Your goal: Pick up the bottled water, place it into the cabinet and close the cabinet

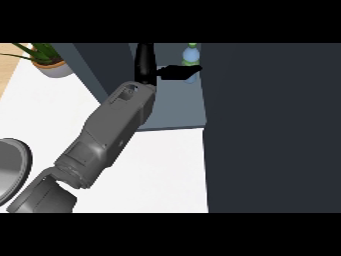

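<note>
Inside the cabinet (174, 107), at the back of its smooth blue-grey floor, the bottled water (192, 59) is standing upright: a slim, clear, bluish bottle with a green cap. Its lower part is being crossed by the thumb of the left hand (145, 62), so its base is not showing.

That matte black hand is reaching into the opening, its fingers (143, 52) pointing straight up and away in a narrow blade while the thumb is sticking out sideways towards the bottle. Nothing is being gripped; whether the thumb tip is touching the bottle or just lying in front of it is hard to make out. Behind the hand, a blocky grey forearm (110, 135) with a dull, hard-shelled look is slanting down to the lower left, where its end is being cut off.

To the right, a flat dark slate panel (276, 130) is filling the view from top to bottom and hiding whatever is lying behind it. Below the cabinet, the plain white counter (165, 170) is stretching out. At its far left corner a potted plant (47, 62) is sitting in a pale round pot, its thin green leaves being clipped by the top edge. A rounded, shiny grey metal object (3, 170) is poking in from the left edge, too cropped to identify.
</note>
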